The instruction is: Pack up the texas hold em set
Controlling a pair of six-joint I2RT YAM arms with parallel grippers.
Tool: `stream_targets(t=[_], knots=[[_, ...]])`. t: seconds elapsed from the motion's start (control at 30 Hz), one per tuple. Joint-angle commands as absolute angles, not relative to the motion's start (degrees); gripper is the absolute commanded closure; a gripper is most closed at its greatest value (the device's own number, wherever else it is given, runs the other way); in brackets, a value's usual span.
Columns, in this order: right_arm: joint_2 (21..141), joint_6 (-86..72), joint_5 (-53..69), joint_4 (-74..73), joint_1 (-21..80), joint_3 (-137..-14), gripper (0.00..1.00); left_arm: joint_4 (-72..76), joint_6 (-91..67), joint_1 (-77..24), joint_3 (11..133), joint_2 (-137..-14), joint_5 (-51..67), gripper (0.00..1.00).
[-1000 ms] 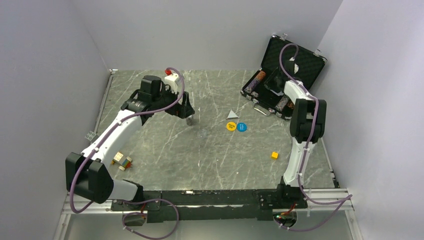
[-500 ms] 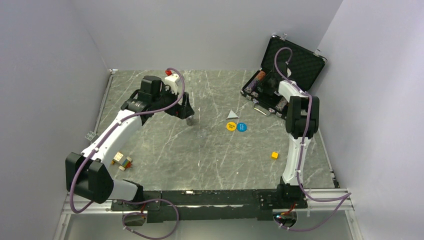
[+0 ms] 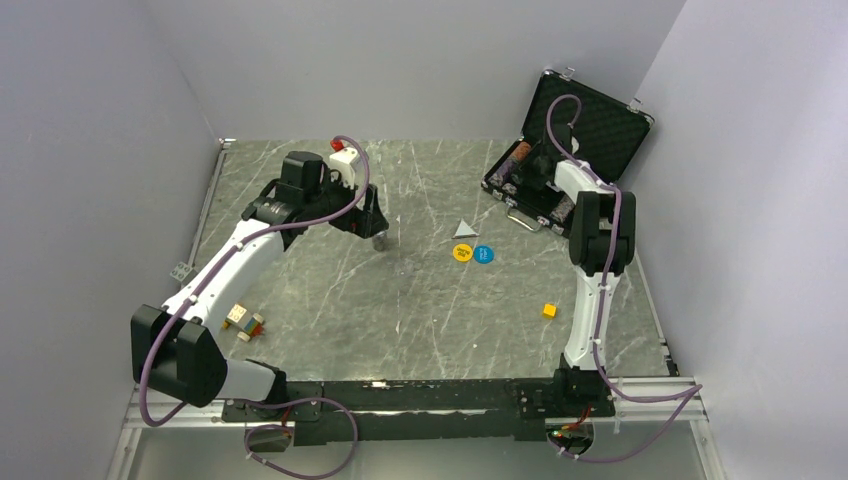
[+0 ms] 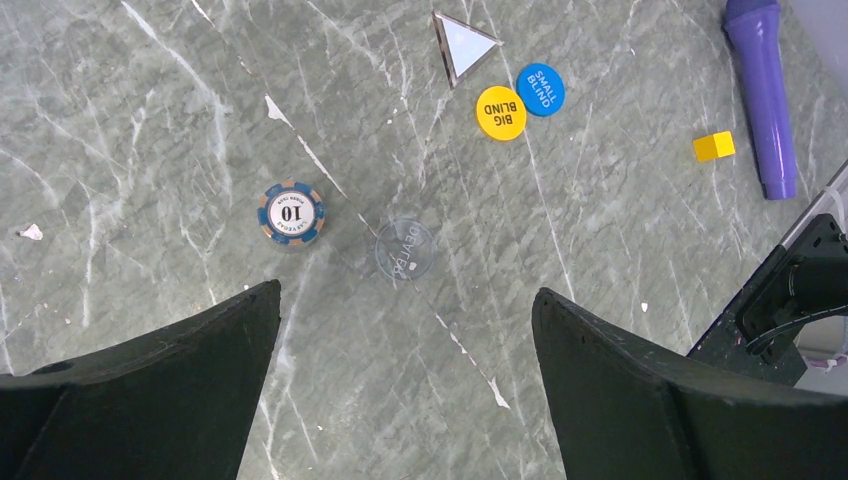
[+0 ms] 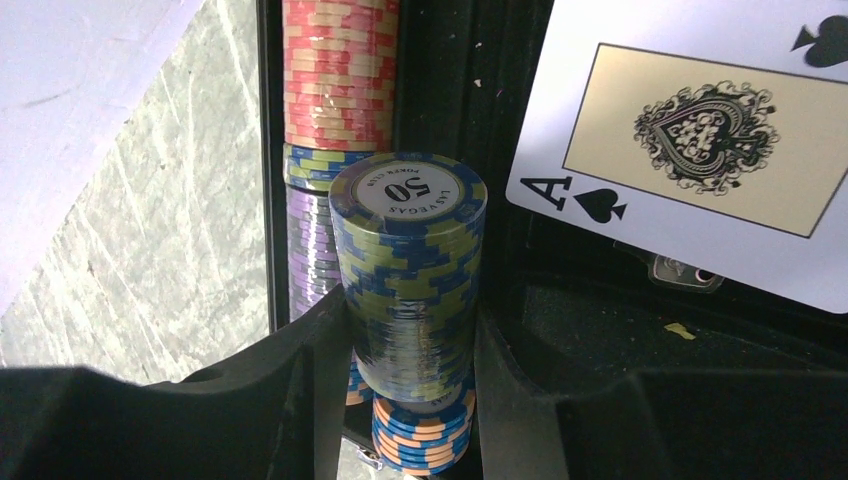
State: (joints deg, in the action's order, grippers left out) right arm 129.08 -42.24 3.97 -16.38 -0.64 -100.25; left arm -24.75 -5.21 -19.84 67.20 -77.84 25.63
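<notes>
Swung left across the case (image 3: pixel 615 125) with right gripper (image 5: pixel 410 340) clenched on a chip stack (image 5: pixel 408 250), lining it up beside the chip row (image 5: pixel 338 70), and with left gripper (image 4: pixel 405 295) spread wide above the 10 chip (image 4: pixel 291 212) on the table (image 4: pixel 150 120), ready to drop.

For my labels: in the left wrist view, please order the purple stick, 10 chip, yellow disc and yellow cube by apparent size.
1. purple stick
2. 10 chip
3. yellow disc, a little smaller
4. yellow cube, smallest

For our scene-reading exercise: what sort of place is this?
Probably a robotics lab test cell: plain walls box in a grey table, and a left arm and right arm are bolted at its near edge.
</notes>
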Motion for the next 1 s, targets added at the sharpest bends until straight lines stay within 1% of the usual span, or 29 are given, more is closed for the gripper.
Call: stream_targets(t=[0.0, 0.07, 0.3, 0.57, 0.73, 0.87, 0.97], knots=[[128.0, -42.1, 5.2, -14.1, -0.4, -103.0, 0.6, -24.3, -4.6, -19.9, 69.3, -77.6, 25.9, 0.0], [127.7, -41.5, 4.6, -14.4, -0.3, -103.3, 0.5, -24.3, -4.6, -19.8, 69.4, -77.6, 25.9, 0.01], [126.6, -38.1, 3.8, -13.8, -0.3, -103.6, 0.31, -24.5, -4.4, -19.9, 69.4, -77.4, 25.7, 0.01], [126.2, -29.9, 5.0, -9.0, -0.3, -104.0, 0.32, -24.5, -4.3, -19.9, 69.4, -77.7, 25.6, 0.01], [126.4, -25.1, 3.3, -9.9, -0.4, -105.9, 0.32, -24.6, -4.1, -19.8, 69.4, -77.9, 25.5, 0.01], [126.2, -20.6, 6.5, -6.3, -0.4, -105.2, 0.31, -24.7, -4.1, -19.9, 69.5, -78.3, 25.5, 0.01], [127.9, -17.5, 7.3, -6.2, -0.3, -107.2, 0.3, -24.5, -4.1, -19.9, 69.5, -78.4, 25.7, 0.01]])
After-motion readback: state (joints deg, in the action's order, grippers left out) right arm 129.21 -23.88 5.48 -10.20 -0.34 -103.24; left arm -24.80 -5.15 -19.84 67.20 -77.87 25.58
